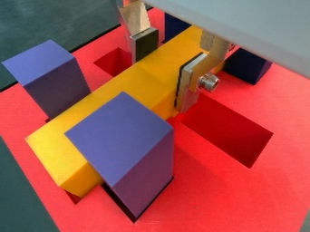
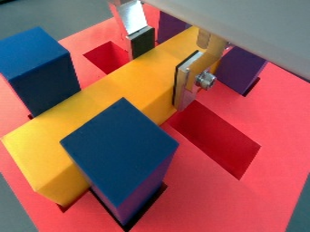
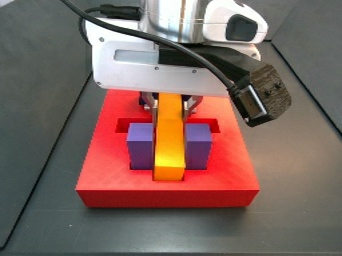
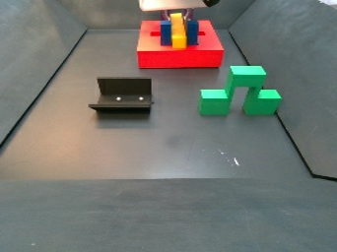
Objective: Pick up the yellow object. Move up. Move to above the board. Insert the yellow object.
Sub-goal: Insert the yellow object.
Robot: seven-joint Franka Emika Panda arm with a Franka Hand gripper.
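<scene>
One step remained, as I judged it: the insertion. The yellow object (image 1: 127,100) lay level between the posts (image 2: 118,156) of the board (image 3: 167,185) (whether fully seated in its slot I could not tell). The gripper (image 1: 173,62) stood over the board with its jaws clamped across the bar's width. Its long axis ran front to back in a side view (image 3: 170,145). Next I would press down, then release.
</scene>
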